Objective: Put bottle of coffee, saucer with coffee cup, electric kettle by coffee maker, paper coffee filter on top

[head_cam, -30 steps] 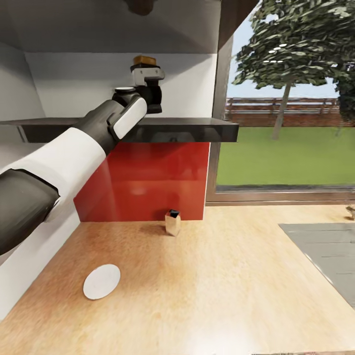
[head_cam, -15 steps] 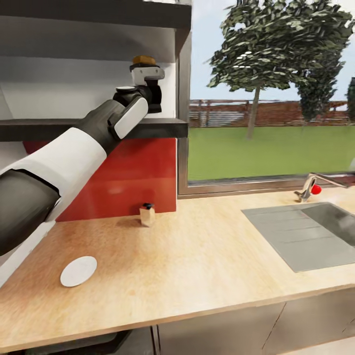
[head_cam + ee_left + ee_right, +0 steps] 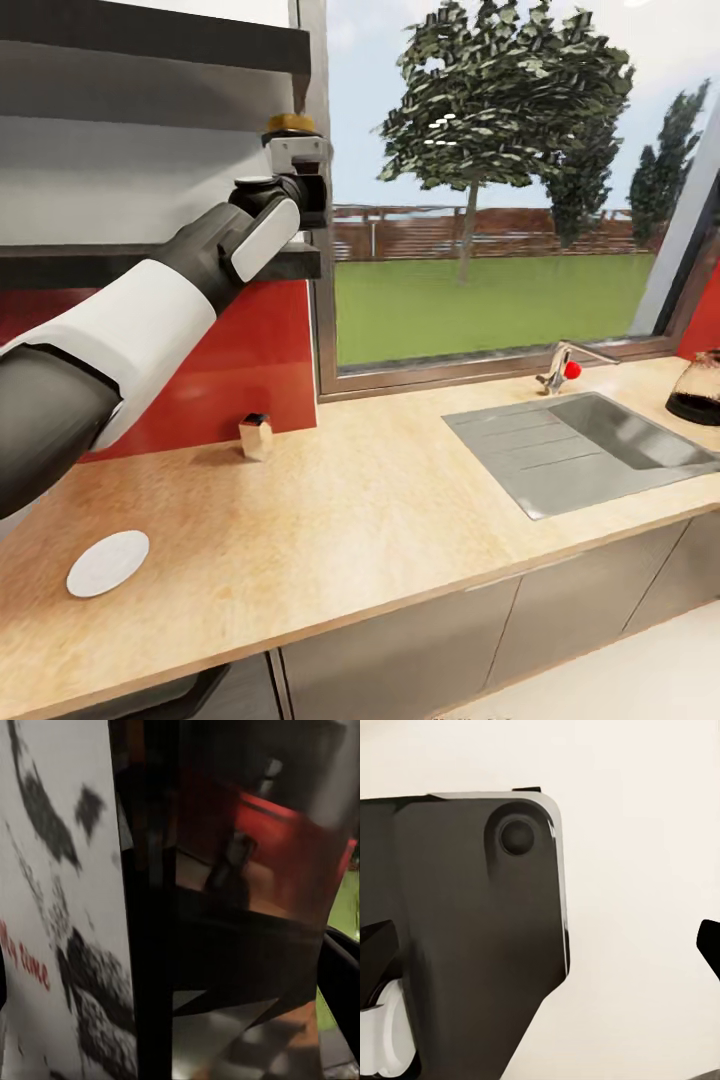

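1. One arm, the left, reaches up toward 12 o'clock; its left gripper [image 3: 296, 160] is clamped on the bottle of coffee [image 3: 289, 124] above the shelf [image 3: 150, 262].
2. One saucer [image 3: 107, 563] lies at 8 o'clock on the countertop [image 3: 380, 500].
3. The bottle stands upright, cap up.
4. Right gripper's opening: cannot tell.

Coffee bottle [image 3: 291, 124] mostly hidden behind left gripper [image 3: 297, 160] – only cap shows; coffee pot [image 3: 697, 388] cut by right frame edge; wrist closeup label [image 3: 52, 930] blurred.
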